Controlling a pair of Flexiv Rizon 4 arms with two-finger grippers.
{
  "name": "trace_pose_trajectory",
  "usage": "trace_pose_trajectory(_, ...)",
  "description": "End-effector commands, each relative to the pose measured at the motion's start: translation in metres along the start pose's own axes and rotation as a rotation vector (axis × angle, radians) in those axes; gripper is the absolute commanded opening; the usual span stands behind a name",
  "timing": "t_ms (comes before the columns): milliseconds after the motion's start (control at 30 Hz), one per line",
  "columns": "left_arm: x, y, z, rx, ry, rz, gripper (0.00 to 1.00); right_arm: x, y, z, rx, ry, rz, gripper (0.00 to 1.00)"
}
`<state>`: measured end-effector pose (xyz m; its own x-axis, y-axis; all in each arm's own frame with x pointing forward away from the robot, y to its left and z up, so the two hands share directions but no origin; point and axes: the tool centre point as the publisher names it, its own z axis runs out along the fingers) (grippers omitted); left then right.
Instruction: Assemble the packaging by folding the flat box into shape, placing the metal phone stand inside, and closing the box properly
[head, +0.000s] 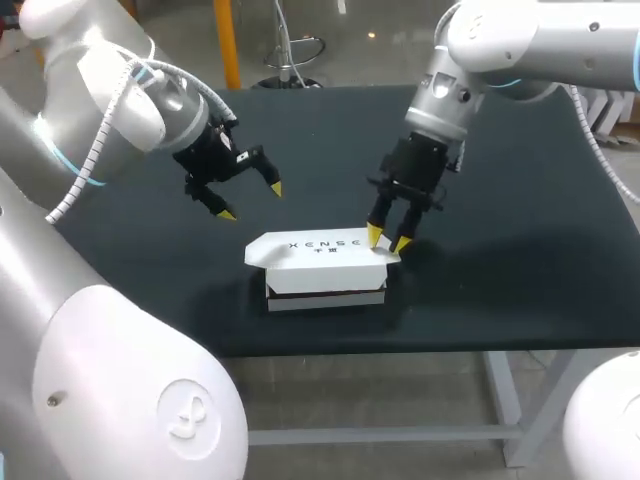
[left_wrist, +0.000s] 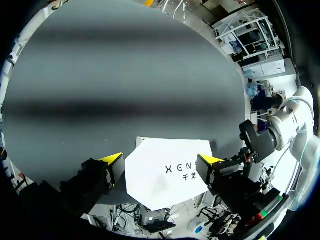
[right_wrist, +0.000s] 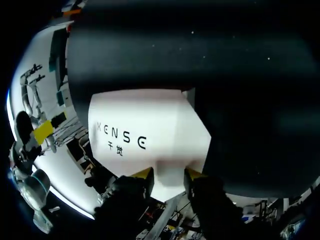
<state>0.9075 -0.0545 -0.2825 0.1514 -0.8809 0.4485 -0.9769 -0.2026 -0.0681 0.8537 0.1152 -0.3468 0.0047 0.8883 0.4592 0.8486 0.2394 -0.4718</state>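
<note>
Head view. Shows the white box (head: 320, 262) resting on the dark table (head: 520, 200), with its lid laid over the top. Places the left gripper (head: 252, 201) raised off the box's left end, clear of it, with fingers spread wide around nothing. Puts the right gripper (head: 388, 240) down at the box's right end, at the lid's edge; cannot tell whether clamped there or not.

Left wrist view. Looks down on the box (left_wrist: 165, 175), framed between the spread yellow tips of the left gripper (left_wrist: 162, 160) and touched by neither.

Right wrist view. Catches the box (right_wrist: 145, 130) just ahead of the right gripper (right_wrist: 168, 174), with the lid's near edge reaching it. Leaves the grip undecided here too.
</note>
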Motion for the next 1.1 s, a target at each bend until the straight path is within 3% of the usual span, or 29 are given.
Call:
trace_pose_trajectory(33, 0.002, -0.004, -0.004, -0.525, -0.097, 0.029, 1.00, 0.000, 0.002, 0.000, 0.006, 0.000, 0.001, 0.44)
trace_pose_trajectory(233, 0.001, -0.001, -0.005, -0.616, -0.115, 0.093, 1.00, 0.000, 0.003, 0.001, 0.009, 0.003, 0.004, 0.44)
trace_pose_trajectory(600, 0.001, -0.001, -0.006, -0.599, -0.104, 0.070, 1.00, 0.002, 0.002, 0.000, 0.002, 0.000, 0.003, 0.44)
trace_pose_trajectory(800, 0.005, 0.024, 0.003, -0.485, -0.071, -0.043, 1.00, 0.003, 0.000, 0.000, -0.007, 0.005, 0.000, 0.43)
trace_pose_trajectory(867, 0.003, 0.033, 0.004, -0.446, -0.060, -0.053, 1.00, 0.003, -0.001, 0.000, -0.010, 0.007, 0.001, 0.43)
trace_pose_trajectory(900, 0.001, 0.037, 0.005, -0.427, -0.056, -0.062, 0.92, 0.002, -0.001, 0.000, -0.010, 0.008, 0.001, 0.43)
trace_pose_trajectory(933, 0.000, 0.040, 0.005, -0.423, -0.046, -0.050, 0.91, 0.002, -0.001, 0.000, -0.010, 0.008, 0.002, 0.43)
trace_pose_trajectory(1100, -0.005, 0.055, 0.011, -0.354, -0.046, -0.068, 0.93, 0.001, 0.000, 0.001, -0.009, 0.011, 0.002, 0.42)
